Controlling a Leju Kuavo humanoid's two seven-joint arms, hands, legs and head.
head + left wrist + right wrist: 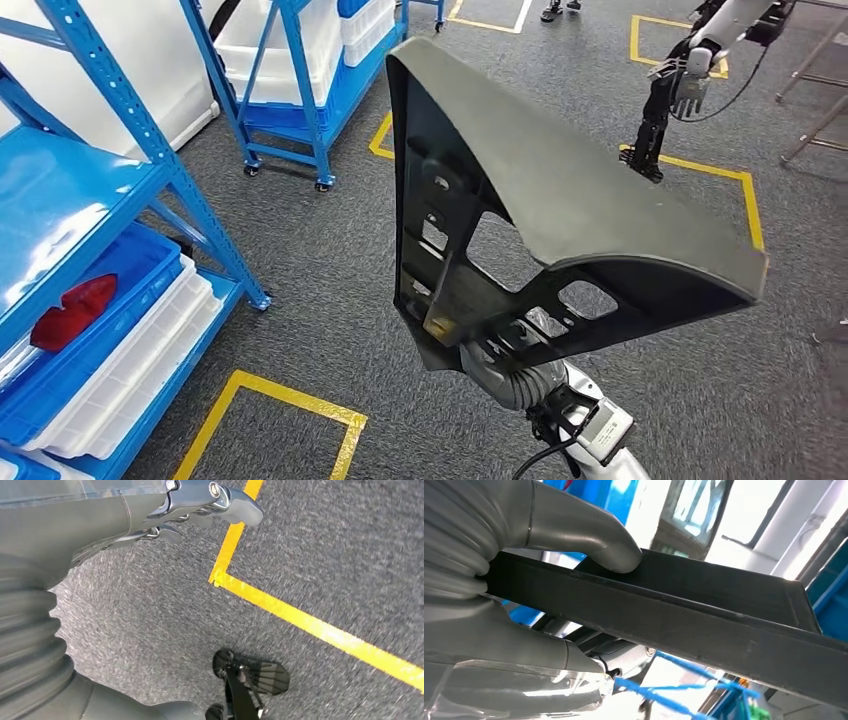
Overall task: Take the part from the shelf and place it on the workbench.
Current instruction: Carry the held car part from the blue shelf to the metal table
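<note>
i have the right hand (pixel 519 580) clamped on the near edge of the dark part (pixel 560 200), thumb on top, holding it up over the grey floor (pixel 330 300). the left hand (pixel 165 515) hangs empty, fingers loosely apart. the blue shelf (pixel 150 170) stands to the left, so this looks like the carry step. next i need to find the table and set the part down flat.

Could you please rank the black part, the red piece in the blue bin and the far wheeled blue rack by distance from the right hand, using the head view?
1. Black part: held in the right hand.
2. Red piece: left shelf bin.
3. Wheeled blue rack: farther back.
</note>
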